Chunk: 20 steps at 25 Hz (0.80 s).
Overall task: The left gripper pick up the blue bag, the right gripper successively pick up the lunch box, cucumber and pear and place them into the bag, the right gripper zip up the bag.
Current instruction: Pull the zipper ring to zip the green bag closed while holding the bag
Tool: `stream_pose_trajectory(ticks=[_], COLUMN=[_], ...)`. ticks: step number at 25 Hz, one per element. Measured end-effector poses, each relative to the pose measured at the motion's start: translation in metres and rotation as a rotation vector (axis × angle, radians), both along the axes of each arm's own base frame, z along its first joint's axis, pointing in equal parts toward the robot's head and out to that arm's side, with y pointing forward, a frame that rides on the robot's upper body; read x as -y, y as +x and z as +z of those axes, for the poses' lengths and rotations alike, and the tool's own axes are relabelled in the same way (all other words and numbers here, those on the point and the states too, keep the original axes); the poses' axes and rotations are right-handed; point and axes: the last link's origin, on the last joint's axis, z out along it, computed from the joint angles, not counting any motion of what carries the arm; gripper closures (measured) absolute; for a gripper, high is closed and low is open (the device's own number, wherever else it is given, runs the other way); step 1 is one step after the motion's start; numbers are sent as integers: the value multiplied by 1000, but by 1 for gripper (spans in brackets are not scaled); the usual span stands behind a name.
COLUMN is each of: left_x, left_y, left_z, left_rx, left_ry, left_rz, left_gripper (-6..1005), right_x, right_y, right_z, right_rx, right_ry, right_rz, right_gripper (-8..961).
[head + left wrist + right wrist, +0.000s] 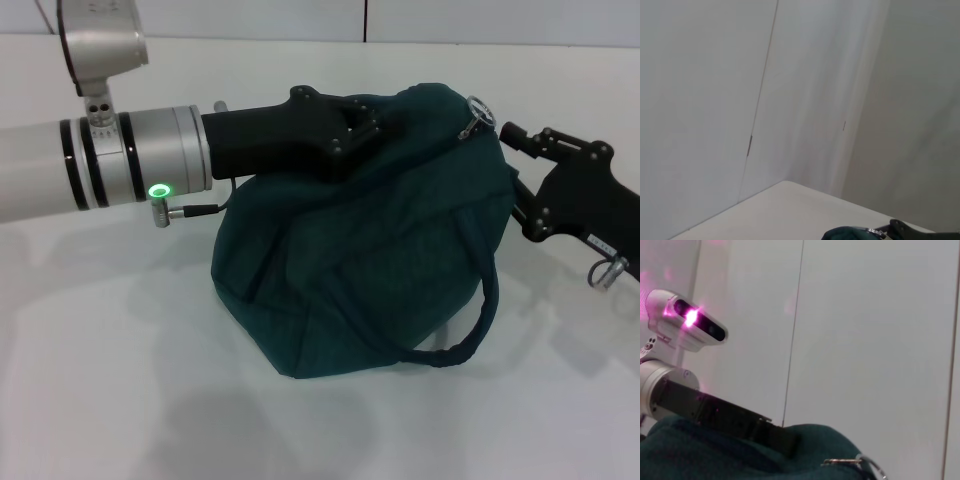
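Observation:
The blue bag (pixel 370 260) sits bulging on the white table (pixel 100 380), its top closed and its strap (pixel 478 325) hanging at the front right. My left gripper (pixel 358 122) is shut on the fabric at the top of the bag. The metal zipper pull (pixel 478 114) sticks up at the bag's right end. My right gripper (pixel 516 168) is just beside that end, open, one finger (pixel 522 136) close to the pull without holding it. The lunch box, cucumber and pear are hidden. The right wrist view shows the bag (pixel 740 455) and the pull (pixel 850 461).
White wall panels (pixel 300 18) run behind the table. In the left wrist view, the table's far corner (pixel 790 200) meets the wall, with the bag top (pixel 845 233) low in the picture. The left arm (pixel 725 415) crosses the right wrist view.

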Motion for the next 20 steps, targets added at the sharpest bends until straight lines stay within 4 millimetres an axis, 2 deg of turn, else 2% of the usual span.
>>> stream_pose_trajectory(ticks=[11,20], left_x=[1,0], left_y=[-4,-4], left_z=[1,2], left_rx=[0,-1], left_ry=[6,9], left_rz=[9,7], left_gripper=[943,944], right_x=[-7,-11], right_y=[-4,-12], right_z=[5,1], right_rx=[7,50], right_ry=[45,64], right_rz=[11,55], right_gripper=[679,691])
